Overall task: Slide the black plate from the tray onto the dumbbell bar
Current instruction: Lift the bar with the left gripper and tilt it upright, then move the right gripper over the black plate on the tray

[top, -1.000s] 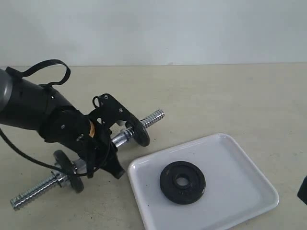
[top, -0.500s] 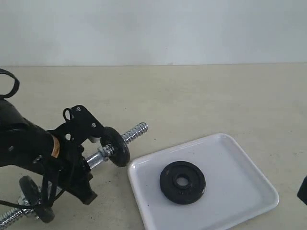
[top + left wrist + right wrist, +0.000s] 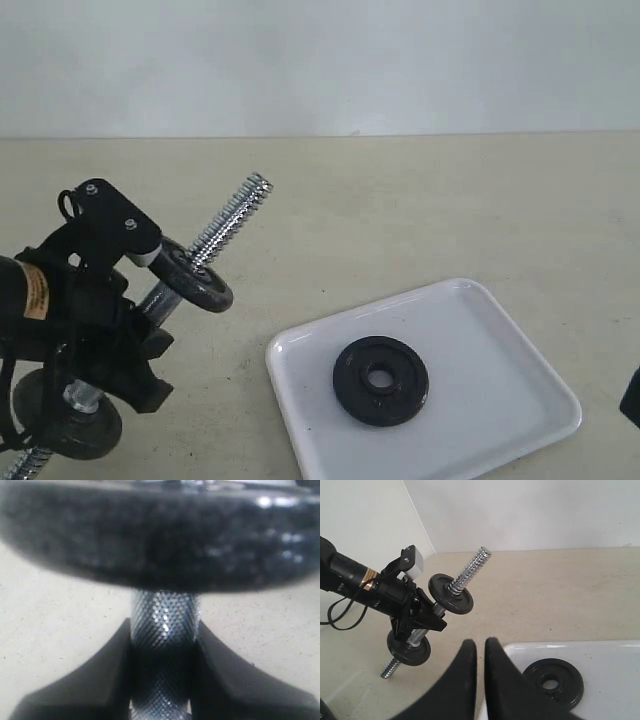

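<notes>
The black plate (image 3: 380, 381) lies flat on the white tray (image 3: 500, 340), also seen in the right wrist view as the plate (image 3: 552, 684) on the tray (image 3: 610, 665). My left gripper (image 3: 118, 338) is shut on the knurled middle of the dumbbell bar (image 3: 164, 625) and holds it off the table at the left, tilted. Its free threaded end (image 3: 232, 215) points up and to the right. My right gripper (image 3: 480, 645) hovers near the tray's edge with its fingers nearly touching and nothing between them.
Two other black discs sit on the bar: an upper disc (image 3: 195, 280) just below the free thread and a lower disc (image 3: 65, 425) near the table. A black part (image 3: 632, 398) shows at the right edge. Beige tabletop (image 3: 450, 210) surrounds the tray.
My left gripper has moved left with the bar and tilted it, so the threaded end has swung from nearly level to pointing steeply upward. The plate and tray have not moved.
</notes>
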Robot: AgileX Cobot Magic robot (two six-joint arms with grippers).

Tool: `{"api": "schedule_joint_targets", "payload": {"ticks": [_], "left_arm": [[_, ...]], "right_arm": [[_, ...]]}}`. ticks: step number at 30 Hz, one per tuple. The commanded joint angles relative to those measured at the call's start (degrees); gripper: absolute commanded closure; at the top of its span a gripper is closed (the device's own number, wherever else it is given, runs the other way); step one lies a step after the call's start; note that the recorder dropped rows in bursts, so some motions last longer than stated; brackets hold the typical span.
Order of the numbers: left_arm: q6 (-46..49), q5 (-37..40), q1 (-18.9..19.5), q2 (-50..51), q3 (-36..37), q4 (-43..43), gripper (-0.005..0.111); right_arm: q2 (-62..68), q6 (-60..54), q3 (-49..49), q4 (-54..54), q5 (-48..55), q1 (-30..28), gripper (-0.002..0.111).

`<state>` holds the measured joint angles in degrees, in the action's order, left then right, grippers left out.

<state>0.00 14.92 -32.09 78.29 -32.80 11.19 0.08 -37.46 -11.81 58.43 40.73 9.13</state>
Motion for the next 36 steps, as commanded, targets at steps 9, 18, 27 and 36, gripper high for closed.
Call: {"api": "schedule_joint_targets", "payload": {"ticks": [9, 18, 27, 36], "left_arm": [[-0.7, -6.0, -0.5, -15.9, 3.4, -4.8, 0.102], [-0.7, -2.9, -0.5, -18.2, 3.4, -4.8, 0.102], [-2.7, -3.9, -0.5, -18.3, 3.4, -5.1, 0.102], [-2.7, -4.8, -0.5, -18.3, 3.4, -5.0, 0.102]], "right_arm": [[-0.1, -0.6, 0.2, 0.3, 1.0, 0.0, 0.106], [-0.1, -0.6, 0.2, 0.4, 0.5, 0.0, 0.106], [-0.1, -0.6, 0.2, 4.9, 0.0, 0.0, 0.106], [-0.1, -0.6, 0.2, 12.2, -0.4, 0.0, 0.106]]}}
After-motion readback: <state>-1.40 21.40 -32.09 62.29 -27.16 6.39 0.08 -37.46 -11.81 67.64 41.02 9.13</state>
